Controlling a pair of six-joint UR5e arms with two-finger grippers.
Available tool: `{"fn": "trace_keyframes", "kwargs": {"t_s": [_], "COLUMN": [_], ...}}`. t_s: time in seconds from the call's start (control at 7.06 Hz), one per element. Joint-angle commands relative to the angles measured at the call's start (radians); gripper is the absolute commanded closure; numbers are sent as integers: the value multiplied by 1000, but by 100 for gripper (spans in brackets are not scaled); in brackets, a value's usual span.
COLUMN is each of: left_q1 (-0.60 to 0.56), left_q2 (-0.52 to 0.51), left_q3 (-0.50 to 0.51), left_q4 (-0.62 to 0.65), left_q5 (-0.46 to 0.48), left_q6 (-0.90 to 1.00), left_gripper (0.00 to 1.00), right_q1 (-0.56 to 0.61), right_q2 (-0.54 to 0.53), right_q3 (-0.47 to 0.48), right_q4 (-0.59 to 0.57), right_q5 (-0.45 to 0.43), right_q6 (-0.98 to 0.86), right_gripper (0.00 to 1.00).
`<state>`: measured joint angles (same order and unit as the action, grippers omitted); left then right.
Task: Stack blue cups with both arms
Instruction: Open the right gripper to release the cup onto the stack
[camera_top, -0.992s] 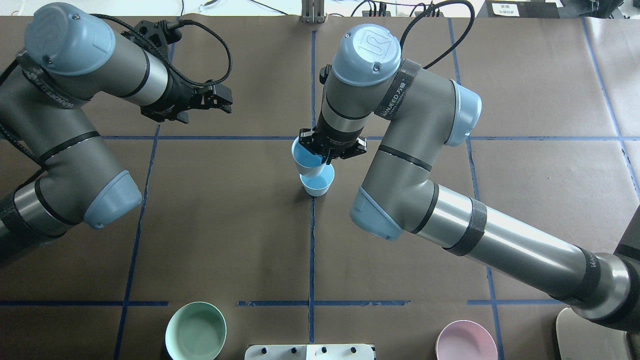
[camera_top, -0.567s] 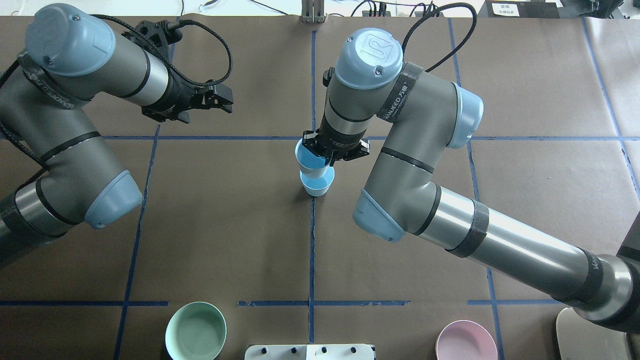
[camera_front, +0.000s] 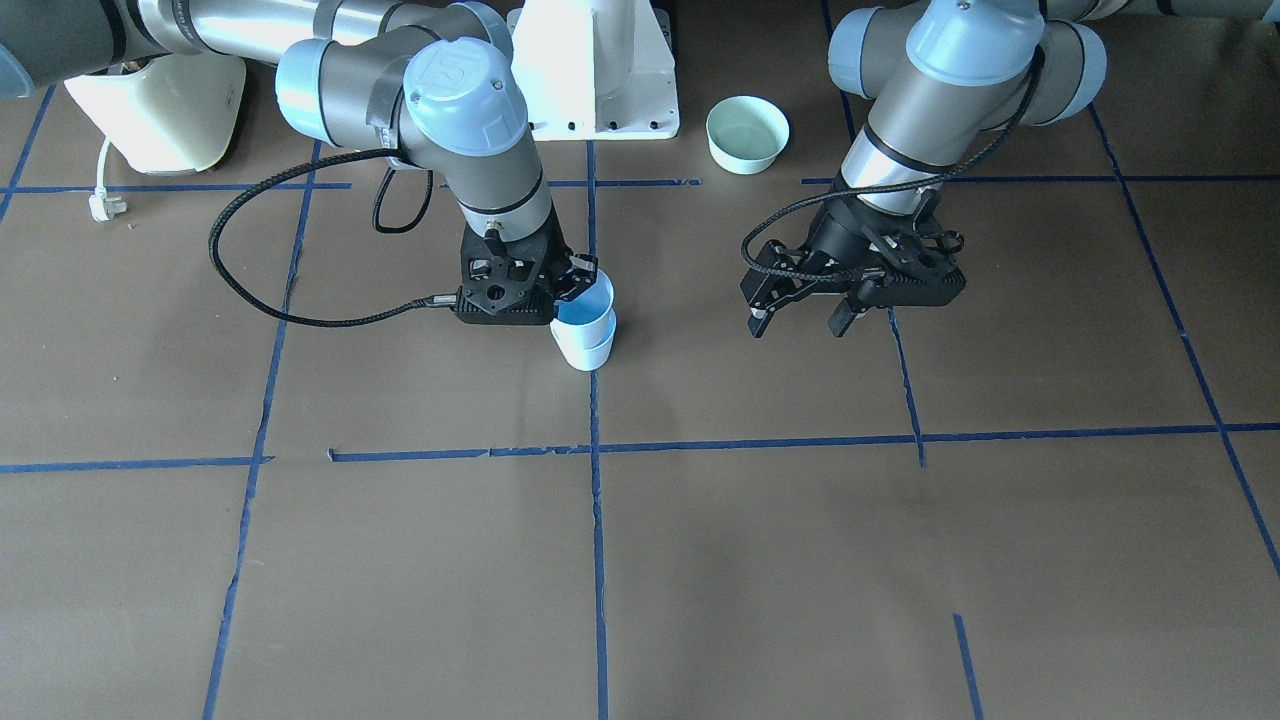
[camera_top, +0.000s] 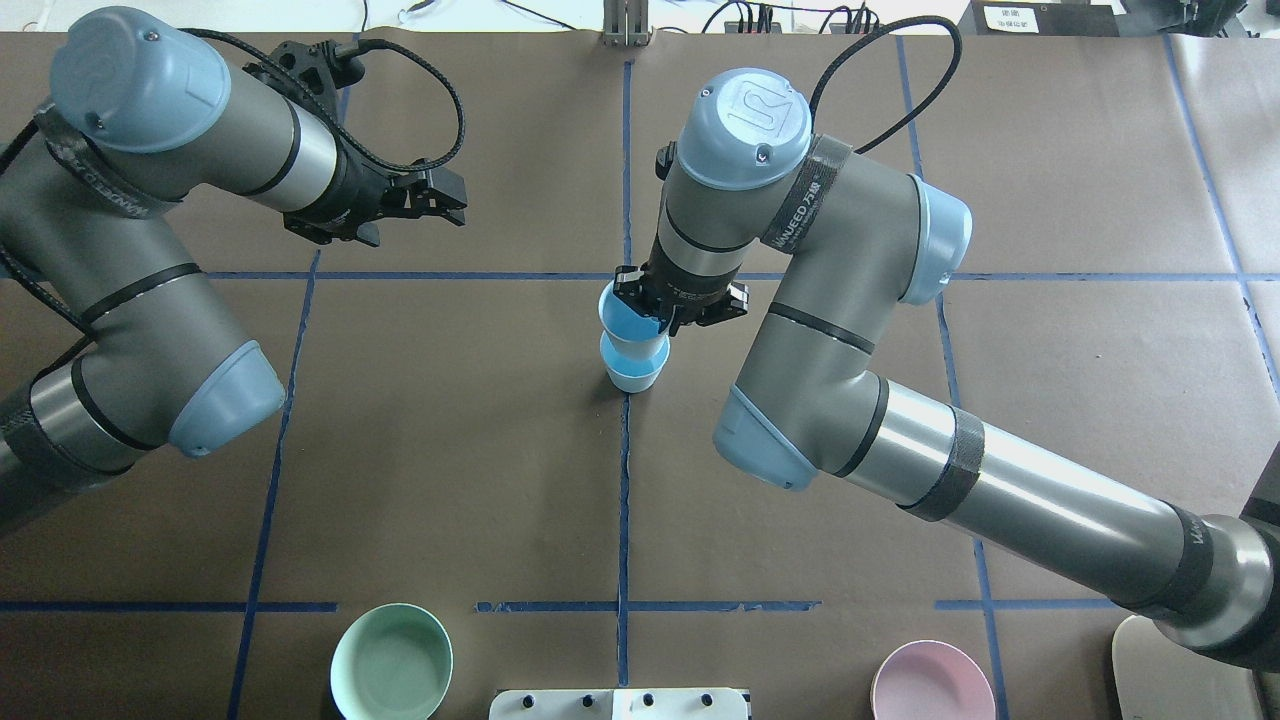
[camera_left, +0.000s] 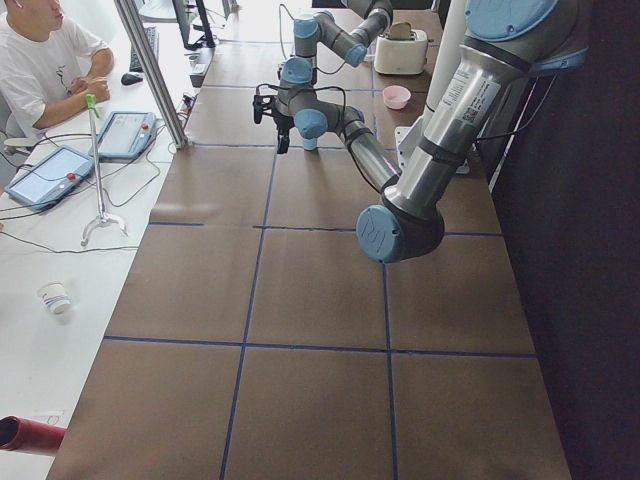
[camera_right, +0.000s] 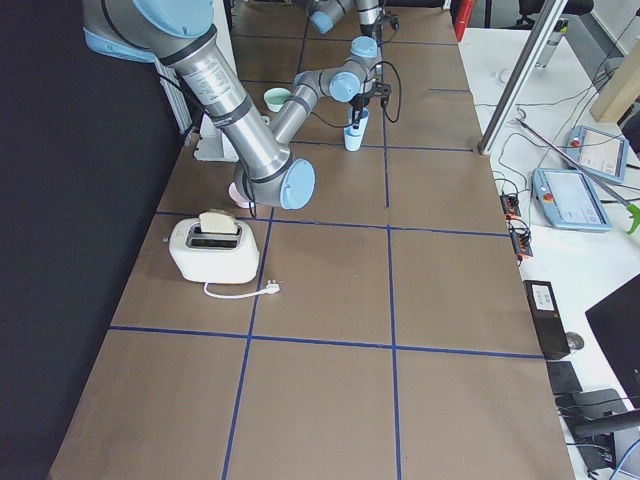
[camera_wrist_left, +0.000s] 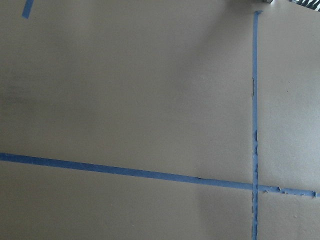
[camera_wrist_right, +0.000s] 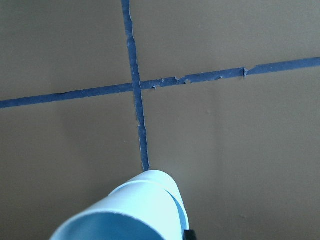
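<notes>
Mint-green bowl (camera_top: 391, 660), pink bowl (camera_top: 932, 685) nearest base. Mid-table: right gripper (camera_top: 660, 318) pinching rim of upper blue cup (camera_top: 622, 318), partly nested in lower blue cup (camera_top: 632, 380) on tape line (camera_top: 623, 470). Farther left: left gripper (camera_top: 440, 200) fingers spread, empty.

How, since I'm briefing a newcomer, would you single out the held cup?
In the middle of the brown table, find the right arm's black gripper. Its fingers pinch the upper pale-blue plastic cup, nested in an identical lower cup.
</notes>
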<state>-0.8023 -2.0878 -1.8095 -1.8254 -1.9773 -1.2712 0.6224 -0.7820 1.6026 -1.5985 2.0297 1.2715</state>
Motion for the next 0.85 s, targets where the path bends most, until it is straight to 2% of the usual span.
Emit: {"fn": "trace_keyframes", "kwargs": {"t_s": [0.0,0.28,0.57,0.71], "left_q1": [0,-6,-91,-177], "left_q2": [0,3,96,185], "left_q3": [-2,-2,-10,-13], "left_q4": [0,0,12,8], "left_q5": [0,-2,-137,-229], "left_q6": [-1,12,222,356], "left_gripper": [0,0,0,0], "right_q1": [-1,2,115,213], "right_q2": [-8,-55,-251,-343], "right_q3": [34,110,268,301], "right_q4": [-1,-1,2,3], "right_q5": [0,6,41,96], "right_q6": [0,0,-27,-115], "right_gripper": [0,0,0,0]}}
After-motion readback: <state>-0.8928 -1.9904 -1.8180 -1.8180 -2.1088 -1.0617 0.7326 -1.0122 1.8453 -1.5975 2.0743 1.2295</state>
